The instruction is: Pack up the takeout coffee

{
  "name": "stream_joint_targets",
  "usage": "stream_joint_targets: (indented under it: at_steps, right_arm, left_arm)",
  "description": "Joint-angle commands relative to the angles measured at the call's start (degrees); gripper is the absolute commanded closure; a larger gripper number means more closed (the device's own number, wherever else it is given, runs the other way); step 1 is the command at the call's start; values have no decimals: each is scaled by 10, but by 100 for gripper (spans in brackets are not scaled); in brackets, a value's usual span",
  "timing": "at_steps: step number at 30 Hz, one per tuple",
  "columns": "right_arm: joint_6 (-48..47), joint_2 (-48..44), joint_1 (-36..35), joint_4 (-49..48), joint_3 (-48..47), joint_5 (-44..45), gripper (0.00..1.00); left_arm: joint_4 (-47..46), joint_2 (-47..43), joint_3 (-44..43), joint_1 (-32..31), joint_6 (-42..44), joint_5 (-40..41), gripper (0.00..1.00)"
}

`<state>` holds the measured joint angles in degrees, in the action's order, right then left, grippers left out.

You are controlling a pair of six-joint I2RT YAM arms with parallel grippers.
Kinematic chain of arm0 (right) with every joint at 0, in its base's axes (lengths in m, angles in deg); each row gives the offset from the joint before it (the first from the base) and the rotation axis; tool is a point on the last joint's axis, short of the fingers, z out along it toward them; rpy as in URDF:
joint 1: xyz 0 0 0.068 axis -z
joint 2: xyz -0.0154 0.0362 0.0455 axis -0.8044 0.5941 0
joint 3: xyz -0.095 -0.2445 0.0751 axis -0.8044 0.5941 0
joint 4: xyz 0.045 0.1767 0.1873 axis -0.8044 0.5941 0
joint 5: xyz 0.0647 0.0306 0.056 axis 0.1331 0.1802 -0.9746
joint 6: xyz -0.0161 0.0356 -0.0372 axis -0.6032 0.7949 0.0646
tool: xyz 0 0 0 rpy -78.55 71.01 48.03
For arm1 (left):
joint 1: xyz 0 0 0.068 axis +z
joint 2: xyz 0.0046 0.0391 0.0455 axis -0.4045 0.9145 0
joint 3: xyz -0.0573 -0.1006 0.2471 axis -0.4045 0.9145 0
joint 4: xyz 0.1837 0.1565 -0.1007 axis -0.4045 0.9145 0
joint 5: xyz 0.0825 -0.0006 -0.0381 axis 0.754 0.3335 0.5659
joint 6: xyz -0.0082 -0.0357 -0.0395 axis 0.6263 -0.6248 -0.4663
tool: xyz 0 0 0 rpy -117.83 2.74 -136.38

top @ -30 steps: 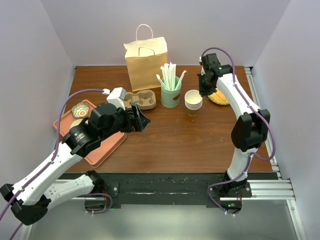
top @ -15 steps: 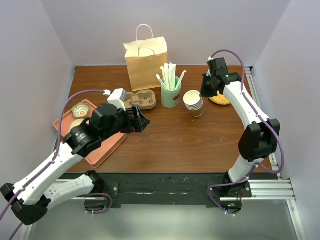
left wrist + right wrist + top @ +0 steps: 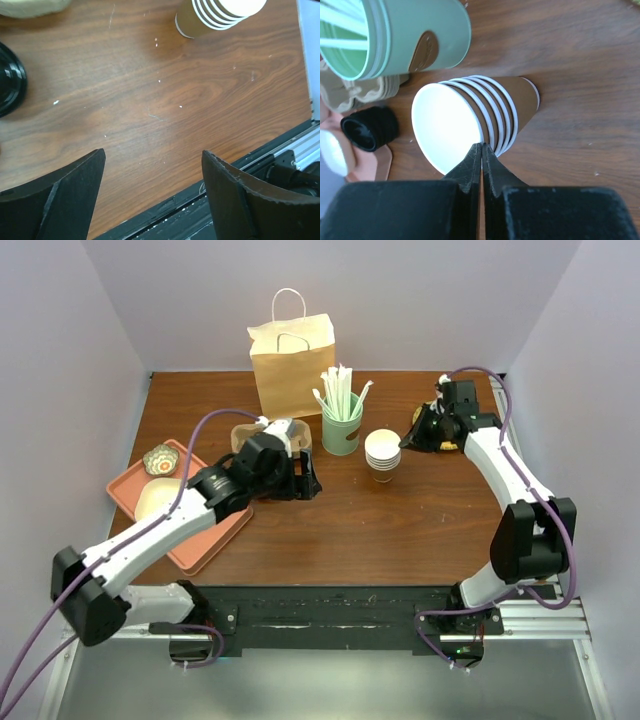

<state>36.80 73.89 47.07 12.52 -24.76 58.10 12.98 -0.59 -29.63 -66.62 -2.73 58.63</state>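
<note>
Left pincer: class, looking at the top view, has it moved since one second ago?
Yes. The left pincer has travelled to the right across the table, ending closer to the green straw holder, which stayed put.

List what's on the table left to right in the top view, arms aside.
tray → bag → straw cup → cup stack. The cup carrier is left out because it sits in front of the bag.

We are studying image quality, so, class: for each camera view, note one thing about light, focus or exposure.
Top external view: soft, even light, no hard shadows on the table. Left wrist view: wood grain sharp, left gripper a dark near-silhouette. Right wrist view: the cup stack washes out white inside; the right gripper looks blurred up close.
</note>
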Motion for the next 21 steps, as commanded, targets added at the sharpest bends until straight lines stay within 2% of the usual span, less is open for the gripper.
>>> stream_joint_targets:
  at_steps: [1, 9, 15, 20, 21]
  right_arm:
    - [27, -32, -2, -44, 14, -66, 100]
    - [57, -59, 2, -68, 48, -125, 100]
    - [64, -75, 3, -80, 86, -138, 100]
    - [0, -74, 2, -14, 69, -73, 100]
    - [-11, -73, 2, 5, 62, -57, 93]
  left_arm:
    - [-55, 48, -38, 17, -6, -56, 20]
    - [-113, 132, -58, 58, -32, -116, 24]
    - [-170, 181, -70, 67, -66, -167, 28]
    - [-161, 185, -78, 67, -51, -159, 28]
    - [-153, 182, -79, 67, -46, -151, 28]
